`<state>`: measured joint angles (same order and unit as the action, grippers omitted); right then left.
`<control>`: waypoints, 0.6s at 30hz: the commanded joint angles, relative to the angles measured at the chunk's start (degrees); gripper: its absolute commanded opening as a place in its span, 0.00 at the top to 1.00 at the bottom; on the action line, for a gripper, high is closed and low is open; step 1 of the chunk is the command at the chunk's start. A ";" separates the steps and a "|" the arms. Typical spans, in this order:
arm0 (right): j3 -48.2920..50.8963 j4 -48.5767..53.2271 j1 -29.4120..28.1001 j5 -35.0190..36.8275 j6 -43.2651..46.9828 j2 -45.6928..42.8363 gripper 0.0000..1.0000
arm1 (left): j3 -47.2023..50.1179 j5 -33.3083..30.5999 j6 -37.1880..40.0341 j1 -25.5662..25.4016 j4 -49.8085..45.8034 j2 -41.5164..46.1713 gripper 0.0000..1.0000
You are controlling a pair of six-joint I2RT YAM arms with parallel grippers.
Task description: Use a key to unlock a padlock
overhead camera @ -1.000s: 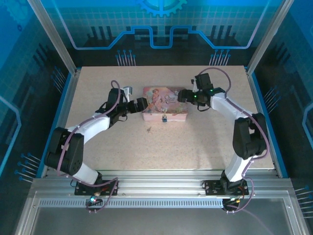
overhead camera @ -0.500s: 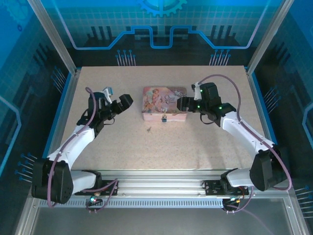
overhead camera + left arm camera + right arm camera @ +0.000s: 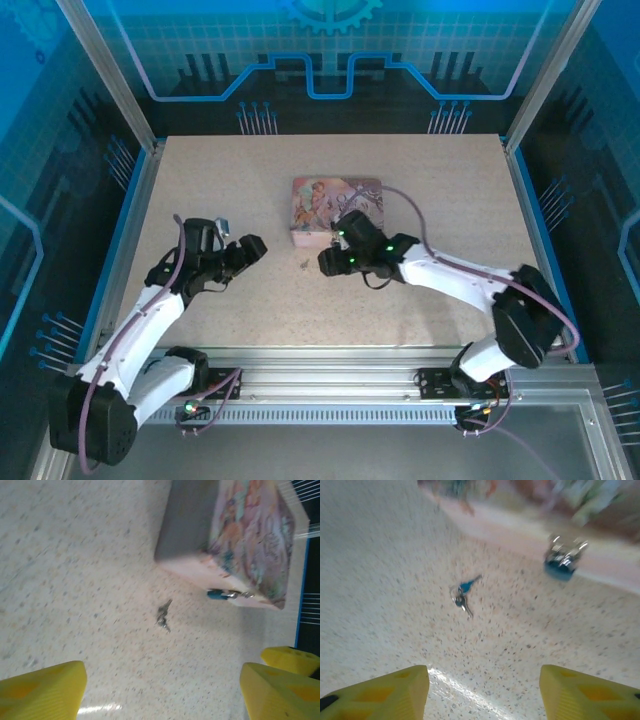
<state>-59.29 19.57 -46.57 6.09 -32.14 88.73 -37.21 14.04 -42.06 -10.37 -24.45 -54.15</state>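
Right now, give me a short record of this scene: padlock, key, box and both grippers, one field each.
padlock: on the front side of the pink picture-printed box, not unlocked yet
key: flat on the speckled table, in front of the box, apart from the padlock
left gripper: open, empty, left of the key
right gripper: open, empty, close to the key and facing it
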 commanded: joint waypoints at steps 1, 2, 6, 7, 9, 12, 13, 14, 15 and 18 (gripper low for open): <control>-5.64 2.56 -3.32 3.86 -1.87 6.11 0.40 | 1.63 -1.93 -2.87 -0.53 -6.77 2.73 0.23; -7.21 3.23 -4.07 4.22 -1.87 8.14 0.42 | 1.98 -2.26 -3.47 -0.61 -7.34 3.48 0.25; -14.04 5.99 -6.65 5.98 -2.38 15.69 0.45 | 2.97 -4.08 -5.18 -0.70 -10.58 6.66 0.29; -15.64 6.83 -7.07 6.56 -2.61 17.39 0.47 | 3.19 -4.26 -5.22 -0.70 -11.16 7.27 0.29; -18.70 8.51 -7.37 7.26 -2.92 20.22 0.49 | 3.50 -4.34 -5.29 -0.70 -12.04 8.02 0.29; -22.81 11.22 -7.48 7.41 -3.43 24.64 0.53 | 3.98 -4.12 -5.24 -0.70 -12.55 8.39 0.29; -24.21 12.20 -7.44 7.83 -3.54 25.97 0.55 | 4.07 -4.14 -5.22 -0.70 -12.63 8.46 0.29; -25.35 12.86 -7.50 8.09 -3.63 27.02 0.55 | 4.25 -4.10 -5.26 -0.70 -12.58 8.60 0.29; -26.40 13.63 -7.57 8.51 -3.70 28.00 0.56 | 4.40 -4.01 -5.23 -0.70 -12.52 8.76 0.29; -28.48 15.05 -7.52 9.64 -3.87 30.27 0.58 | 4.73 -3.42 -5.43 -0.70 -11.86 8.73 0.29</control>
<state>-85.43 30.09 -53.63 13.50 -35.00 117.08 -33.26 10.70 -46.65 -10.74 -34.94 -46.09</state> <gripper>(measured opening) 0.424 0.708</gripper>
